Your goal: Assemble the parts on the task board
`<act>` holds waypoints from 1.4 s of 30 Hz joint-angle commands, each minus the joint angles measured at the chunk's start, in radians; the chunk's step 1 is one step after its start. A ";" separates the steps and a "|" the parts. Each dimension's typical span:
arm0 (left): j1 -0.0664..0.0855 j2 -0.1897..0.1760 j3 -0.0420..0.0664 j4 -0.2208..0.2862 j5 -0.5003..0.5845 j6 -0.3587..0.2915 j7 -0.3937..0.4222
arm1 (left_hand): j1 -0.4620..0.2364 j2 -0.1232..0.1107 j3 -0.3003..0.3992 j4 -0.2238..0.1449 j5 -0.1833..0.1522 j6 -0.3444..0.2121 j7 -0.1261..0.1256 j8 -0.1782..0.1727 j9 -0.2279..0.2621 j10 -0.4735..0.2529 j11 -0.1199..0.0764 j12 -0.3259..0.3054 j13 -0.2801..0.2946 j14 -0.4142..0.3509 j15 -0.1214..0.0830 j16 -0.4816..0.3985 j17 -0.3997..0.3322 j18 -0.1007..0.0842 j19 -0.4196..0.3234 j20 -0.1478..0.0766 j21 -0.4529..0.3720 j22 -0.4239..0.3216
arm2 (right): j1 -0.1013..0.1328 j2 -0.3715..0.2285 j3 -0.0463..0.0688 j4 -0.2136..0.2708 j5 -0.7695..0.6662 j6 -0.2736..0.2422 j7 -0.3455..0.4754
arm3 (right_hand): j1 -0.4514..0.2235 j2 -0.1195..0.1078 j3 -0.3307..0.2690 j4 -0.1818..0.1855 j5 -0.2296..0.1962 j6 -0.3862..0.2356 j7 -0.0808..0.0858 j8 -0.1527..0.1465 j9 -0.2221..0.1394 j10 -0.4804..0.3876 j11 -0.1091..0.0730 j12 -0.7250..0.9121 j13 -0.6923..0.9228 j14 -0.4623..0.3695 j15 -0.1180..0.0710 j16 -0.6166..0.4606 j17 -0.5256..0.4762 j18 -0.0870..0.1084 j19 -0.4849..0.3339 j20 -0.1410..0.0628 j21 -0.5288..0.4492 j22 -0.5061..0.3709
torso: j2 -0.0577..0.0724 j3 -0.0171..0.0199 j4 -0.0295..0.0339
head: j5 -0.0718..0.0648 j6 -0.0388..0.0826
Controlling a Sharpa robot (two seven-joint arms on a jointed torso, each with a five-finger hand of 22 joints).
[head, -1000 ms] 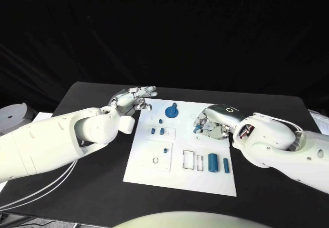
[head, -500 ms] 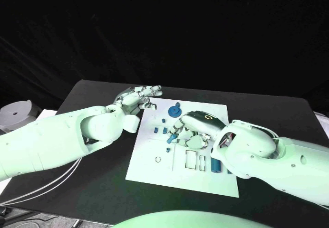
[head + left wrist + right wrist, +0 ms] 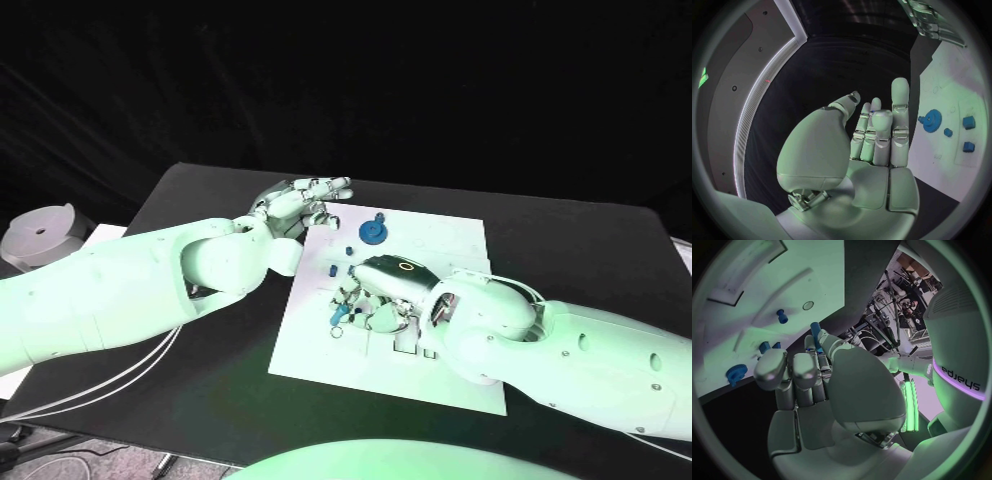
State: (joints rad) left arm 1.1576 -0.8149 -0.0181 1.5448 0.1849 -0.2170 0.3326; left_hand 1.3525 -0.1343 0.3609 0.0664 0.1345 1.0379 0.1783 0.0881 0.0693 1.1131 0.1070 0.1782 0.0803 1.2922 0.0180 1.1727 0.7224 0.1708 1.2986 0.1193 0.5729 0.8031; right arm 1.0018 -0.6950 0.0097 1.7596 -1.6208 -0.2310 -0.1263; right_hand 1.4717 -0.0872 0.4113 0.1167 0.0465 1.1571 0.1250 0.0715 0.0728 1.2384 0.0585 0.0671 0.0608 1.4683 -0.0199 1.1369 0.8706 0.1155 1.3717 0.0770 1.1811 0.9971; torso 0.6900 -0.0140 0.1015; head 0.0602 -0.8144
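A small blue peg sits pinched in the right hand's fingers, its long axis pointing down at the white board, just above the round hole beyond the fingertips. The left hand hovers empty, fingers apart, at the board's far corner over the desk, leaving room.

White task board (blue parts), black table.

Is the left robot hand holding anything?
No. The left robot hand is empty, silver fingers extended, beside the white task board.
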 commanded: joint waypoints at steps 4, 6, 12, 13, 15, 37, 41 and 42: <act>0.001 0.003 0.001 0.002 -0.006 0.021 0.004 | 0.008 0.000 -0.003 -0.003 0.003 -0.002 0.002 0.005 -0.002 -0.003 0.000 0.005 -0.001 -0.007 0.001 0.005 -0.001 0.010 -0.005 -0.004 -0.006 -0.001 | -0.010 0.013 -0.002 -0.017 -0.011 0.084 0.010 | 0.006 -0.002 0.007 -0.001 0.004 -0.001 0.006 -0.001 0.002 -0.003 0.006 -0.004 0.001 0.010 -0.003 0.004 0.001 -0.001 -0.001 0.002 0.005 0.000 | 0.000 0.0015 -0.0015 | 0.006 -0.004; 0.001 0.003 0.001 0.002 -0.006 0.021 0.004 | 0.008 0.000 -0.003 -0.003 0.003 -0.002 0.002 0.005 -0.002 -0.003 0.000 0.005 -0.001 -0.007 0.001 0.005 -0.001 0.010 -0.005 -0.004 -0.006 -0.001 | -0.011 0.016 -0.002 -0.020 -0.018 0.092 0.009 | 0.005 -0.002 0.007 -0.001 0.004 -0.001 0.006 -0.001 0.002 -0.003 0.006 -0.004 0.001 0.010 -0.003 0.004 0.002 -0.001 -0.002 0.002 0.005 -0.001 | 0.000 0.0018 -0.0014 | 0.007 -0.004; 0.001 0.004 0.001 0.001 -0.006 0.022 0.003 | 0.008 0.000 -0.003 -0.003 0.003 -0.002 0.002 0.005 -0.002 -0.003 0.000 0.005 -0.001 -0.007 0.001 0.005 -0.001 0.010 -0.005 -0.004 -0.006 -0.001 | -0.013 0.021 -0.003 -0.028 -0.046 0.100 -0.008 | 0.004 -0.003 0.007 -0.001 0.004 -0.001 0.007 -0.001 0.002 -0.003 0.006 -0.004 0.002 0.010 -0.002 0.006 0.004 -0.001 -0.001 0.002 0.006 0.001 | 0.000 0.0017 -0.0020 | 0.007 -0.005; 0.001 0.004 0.001 0.001 -0.006 0.022 0.003 | 0.008 0.000 -0.003 -0.003 0.003 -0.002 0.002 0.005 -0.002 -0.003 0.000 0.005 -0.001 -0.007 0.001 0.005 -0.001 0.010 -0.005 -0.004 -0.006 -0.001 | -0.013 0.021 -0.003 -0.029 -0.052 0.101 -0.012 | 0.004 -0.003 0.007 -0.001 0.004 -0.001 0.007 -0.001 0.002 -0.003 0.006 -0.004 0.002 0.010 -0.002 0.006 0.004 -0.001 -0.001 0.002 0.006 0.001 | 0.000 0.0015 -0.0015 | 0.006 -0.005; 0.001 0.004 0.001 0.001 -0.006 0.023 0.002 | 0.008 0.000 -0.003 -0.003 0.003 -0.002 0.002 0.005 -0.002 -0.003 0.000 0.005 -0.001 -0.007 0.001 0.005 -0.001 0.010 -0.005 -0.004 -0.006 -0.001 | -0.013 0.022 -0.003 -0.030 -0.061 0.103 -0.021 | 0.004 -0.003 0.007 -0.001 0.004 -0.001 0.007 -0.001 0.002 -0.003 0.006 -0.004 0.002 0.010 -0.002 0.006 0.004 -0.001 -0.001 0.002 0.006 0.001 | 0.000 0.0016 -0.0009 | 0.005 -0.005; 0.001 0.003 0.001 -0.001 -0.006 0.022 0.000 | 0.008 0.000 -0.003 -0.003 0.003 -0.002 0.002 0.005 -0.002 -0.003 0.000 0.005 -0.001 -0.007 0.001 0.005 -0.001 0.010 -0.005 -0.004 -0.006 -0.001 | -0.023 0.063 -0.008 -0.044 -0.163 0.139 -0.092 | -0.004 -0.006 0.008 0.000 0.004 0.000 0.007 -0.002 0.002 -0.002 0.007 -0.003 0.002 0.010 -0.001 0.008 0.006 -0.001 -0.001 0.004 0.007 0.002 | 0.000 0.0003 -0.0012 | 0.004 -0.004; 0.001 0.004 0.001 -0.001 -0.006 0.023 0.000 | 0.008 0.000 -0.003 -0.003 0.003 -0.002 0.002 0.005 -0.002 -0.003 0.000 0.005 -0.001 -0.007 0.001 0.005 -0.001 0.010 -0.005 -0.004 -0.006 -0.001 | -0.026 0.076 -0.009 -0.046 -0.175 0.165 -0.102 | -0.008 -0.009 0.008 0.001 0.003 0.000 0.007 -0.002 0.002 -0.002 0.008 -0.003 0.002 0.010 -0.001 0.009 0.006 -0.001 -0.002 0.004 0.007 0.002 | 0.000 0.0007 -0.0013 | 0.004 -0.004; 0.001 0.004 0.001 -0.001 -0.006 0.023 0.000 | 0.008 0.000 -0.003 -0.003 0.003 -0.002 0.002 0.005 -0.002 -0.003 0.000 0.005 -0.001 -0.007 0.001 0.005 -0.001 0.010 -0.005 -0.004 -0.006 -0.001 | -0.027 0.079 -0.010 -0.047 -0.178 0.170 -0.104 | -0.012 -0.011 0.007 0.001 0.003 -0.001 0.007 -0.003 0.002 -0.003 0.008 -0.004 0.002 0.010 0.000 0.008 0.004 -0.001 -0.002 0.004 0.007 0.001 | 0.000 0.0010 -0.0011 | 0.004 -0.005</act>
State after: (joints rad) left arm 1.1577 -0.8128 -0.0181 1.5422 0.1835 -0.2135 0.3291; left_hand 1.3525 -0.1343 0.3610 0.0664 0.1345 1.0379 0.1783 0.0881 0.0693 1.1131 0.1070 0.1782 0.0806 1.2922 0.0180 1.1727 0.7226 0.1709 1.2986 0.1193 0.5729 0.8033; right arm 0.9800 -0.6199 0.0036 1.7142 -1.7642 -0.1146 -0.2098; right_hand 1.4632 -0.0957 0.4110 0.1170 0.0437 1.1541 0.1324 0.0679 0.0755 1.2398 0.0633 0.0648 0.0621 1.4683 -0.0198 1.1408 0.8762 0.1156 1.3716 0.0770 1.1852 0.9989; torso 0.6900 -0.0135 0.1005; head 0.0638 -0.8191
